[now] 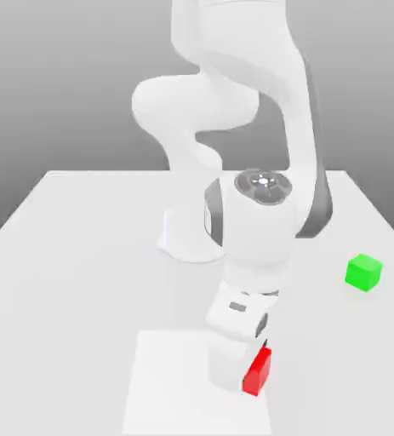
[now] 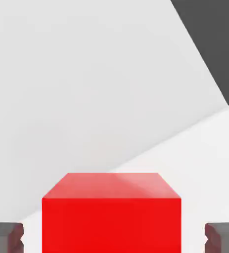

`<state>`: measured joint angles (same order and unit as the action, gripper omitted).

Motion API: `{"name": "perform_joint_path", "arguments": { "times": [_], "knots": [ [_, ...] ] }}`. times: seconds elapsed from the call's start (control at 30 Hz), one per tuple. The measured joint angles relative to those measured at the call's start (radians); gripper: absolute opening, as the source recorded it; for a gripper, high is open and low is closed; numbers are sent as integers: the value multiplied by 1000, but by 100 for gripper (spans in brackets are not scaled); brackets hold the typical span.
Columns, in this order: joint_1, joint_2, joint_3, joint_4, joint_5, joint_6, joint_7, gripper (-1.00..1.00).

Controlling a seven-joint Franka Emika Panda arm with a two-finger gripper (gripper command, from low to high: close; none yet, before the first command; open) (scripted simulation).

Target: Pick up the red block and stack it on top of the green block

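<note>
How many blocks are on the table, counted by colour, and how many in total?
Red block: 1, between the fingertips of the open claw
Green block: 1, apart, toward the exterior view's right
Total: 2 blocks on the white table

Bright even light, faint soft shadows, no glare
</note>
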<state>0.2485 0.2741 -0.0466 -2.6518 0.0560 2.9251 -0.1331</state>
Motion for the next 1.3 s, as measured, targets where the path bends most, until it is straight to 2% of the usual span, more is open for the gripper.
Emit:
{"name": "perform_joint_path", "arguments": {
  "times": [0.13, 0.33, 0.63, 0.8, 0.9, 1.13, 1.3],
  "knots": [
    [-3, 8, 3, 1, -1, 5, 0, -100],
    [12, -180, -9, -28, -38, -153, 29, -100],
    [419, -334, 198, -108, 24, -223, 54, -100],
    [582, -412, 334, -153, 50, -254, 76, -100],
    [638, -418, 371, -162, 99, -255, 51, -100],
    [685, -358, 367, -154, 228, -233, -39, -100],
    [703, -309, 364, -149, 282, -211, -78, -100]
  ]
}}
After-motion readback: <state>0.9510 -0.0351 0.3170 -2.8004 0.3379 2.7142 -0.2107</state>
